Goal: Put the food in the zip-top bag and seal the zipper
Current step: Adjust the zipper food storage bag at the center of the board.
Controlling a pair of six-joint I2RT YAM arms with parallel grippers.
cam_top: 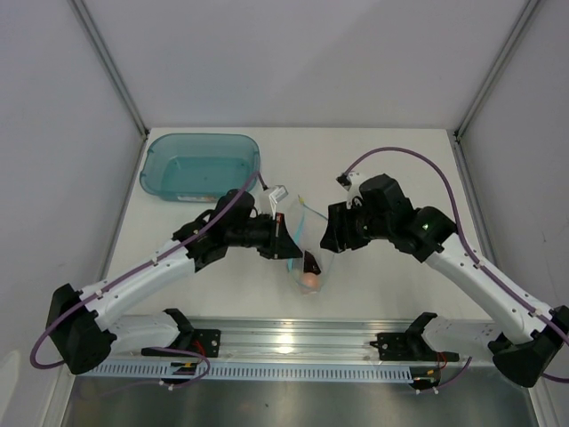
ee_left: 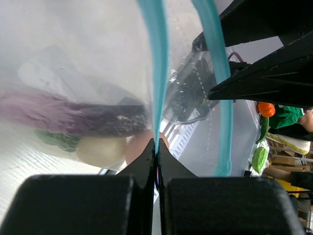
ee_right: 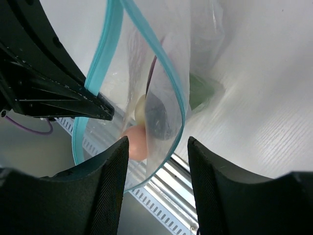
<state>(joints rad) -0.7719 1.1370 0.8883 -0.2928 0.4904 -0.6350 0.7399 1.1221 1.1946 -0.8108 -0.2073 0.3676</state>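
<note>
The bag point(cam_top: 307, 261) hangs between the two arms, midway along the near edge of the surface point(cam_top: 373, 160) (whether its bottom touches down, I cannot tell). The left claw point(ee_left: 156, 147) is clamped on the zipper point(ee_left: 155, 63), fingers pressed together on one blue strip. That grip probably holds the mouth up so the food cannot roll out. All four pieces lie inside: eggplant point(ee_right: 159, 115), pepper point(ee_right: 200, 90), pink ball point(ee_right: 137, 143) and cream ball point(ee_left: 100, 149). The right claw point(ee_right: 157, 144) stands apart and grips nothing. One side of the gaping mouth sits in line between its fingers. Filling looks done and sealing is left, and I judge this claw is placed to pinch only the strip on that side.

The two claws are near each other, so there is little room between them along the zipper. The rail point(cam_top: 293, 336) runs along the near edge, just beside the bag. The tub point(cam_top: 203, 136), in the far left corner, is well apart (no obstacle).
</note>
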